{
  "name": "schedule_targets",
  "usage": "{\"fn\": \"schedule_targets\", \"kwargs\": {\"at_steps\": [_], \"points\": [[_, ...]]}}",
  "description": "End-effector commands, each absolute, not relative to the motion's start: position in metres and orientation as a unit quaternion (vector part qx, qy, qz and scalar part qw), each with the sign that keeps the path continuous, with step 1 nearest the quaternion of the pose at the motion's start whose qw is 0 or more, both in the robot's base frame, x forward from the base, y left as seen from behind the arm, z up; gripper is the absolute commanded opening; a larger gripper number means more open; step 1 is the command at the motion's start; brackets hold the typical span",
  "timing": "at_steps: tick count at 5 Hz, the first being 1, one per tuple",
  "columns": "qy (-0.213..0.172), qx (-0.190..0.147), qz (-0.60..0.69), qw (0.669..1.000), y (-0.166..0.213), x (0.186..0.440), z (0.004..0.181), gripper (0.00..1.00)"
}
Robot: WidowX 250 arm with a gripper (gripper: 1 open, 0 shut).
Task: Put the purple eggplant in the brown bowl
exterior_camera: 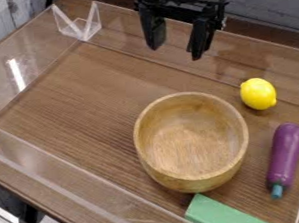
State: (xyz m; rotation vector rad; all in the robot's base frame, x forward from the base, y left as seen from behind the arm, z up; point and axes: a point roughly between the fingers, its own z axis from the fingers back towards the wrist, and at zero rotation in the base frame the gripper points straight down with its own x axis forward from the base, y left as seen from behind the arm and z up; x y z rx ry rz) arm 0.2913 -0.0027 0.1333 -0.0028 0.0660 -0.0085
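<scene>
Gripper: the gripper [174, 38] hangs above the far side of the table, pointing down, its two dark fingers spread wide with nothing between them.

Eggplant: the eggplant [285, 157] lies on the table at the right, just beside the bowl's right wall but outside it, stem cap toward the near edge. It does not touch the bowl.

Bowl: the bowl [154, 159] sits upright near the middle of the table, its hollow bare, with grain showing on the floor.

Lemon: a lemon [258, 94] rests beyond the eggplant, near the bowl's far right rim, lying roughly between the gripper and the eggplant.

Block: a green block [225, 216] lies at the near edge, just in front of the bowl.

Table: a wood-grain table [77, 96] ringed by clear plastic walls.

Done: nothing that shows. The eggplant is not grasped, not lifted and not in the bowl.

Left: by these signs, the whole job. The gripper must travel toward the near right, come down over the eggplant, close on it, raise it clear of the bowl's thick wall and release it inside.

Stage: judged as the very start, the approach not yet made.

Watch: the lemon sits close to the likely path, and the eggplant's glossy, rounded body may slip in a loose pinch.
</scene>
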Motion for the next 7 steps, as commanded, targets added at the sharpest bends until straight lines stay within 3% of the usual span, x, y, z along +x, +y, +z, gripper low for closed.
{"fn": "schedule_targets", "kwargs": {"at_steps": [1,4,7], "points": [[0.041,-0.003,-0.007,0.999,-0.012,0.288,0.126,1.00],[0.026,-0.017,-0.037,0.999,-0.092,0.267,0.095,1.00],[0.005,-0.027,-0.042,0.999,-0.128,0.271,0.085,1.00]]}}
